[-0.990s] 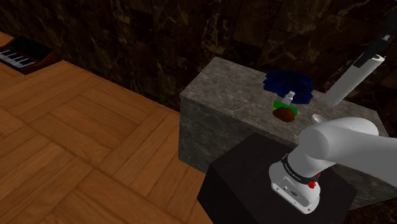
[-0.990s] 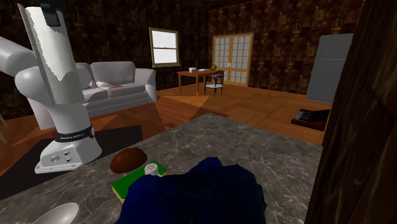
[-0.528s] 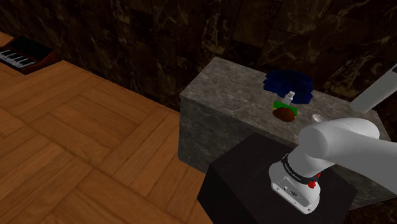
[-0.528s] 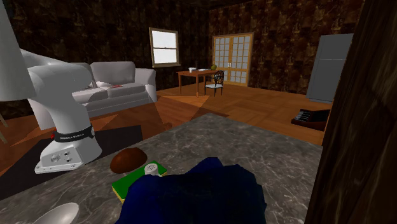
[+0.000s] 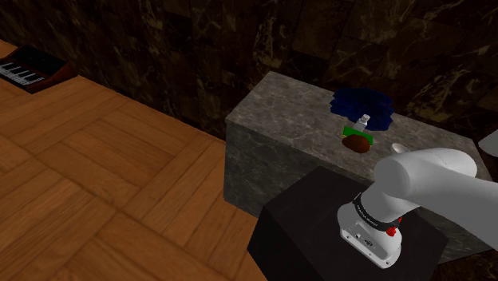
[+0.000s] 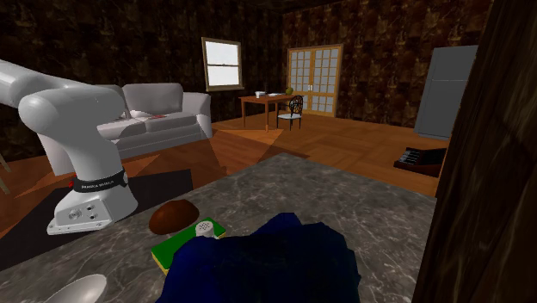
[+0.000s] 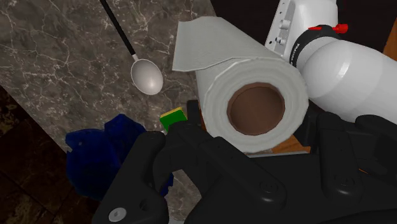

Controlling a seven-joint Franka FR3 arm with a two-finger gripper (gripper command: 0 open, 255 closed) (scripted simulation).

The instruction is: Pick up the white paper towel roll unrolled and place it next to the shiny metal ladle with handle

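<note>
Roll [image 7: 245, 76] has been swinging out past the shoulder view's right edge; gripper [image 7: 261, 149] is clasping it between part-closed fingers [image 7: 159, 167], over the counter [image 7: 57, 51] where the ladle [image 7: 147, 76] is lying.

**Swung Off to the Side**

Carried the roll [image 7: 254, 95] steadily across the shoulder view's upper right: from a tall slant above the counter [image 5: 279, 104] a second ago, to that view's right edge half a second ago, then farther right. Slid likewise from the second exterior view's upper left toward its left edge. Turned the arm [image 5: 423, 172] along.
</note>
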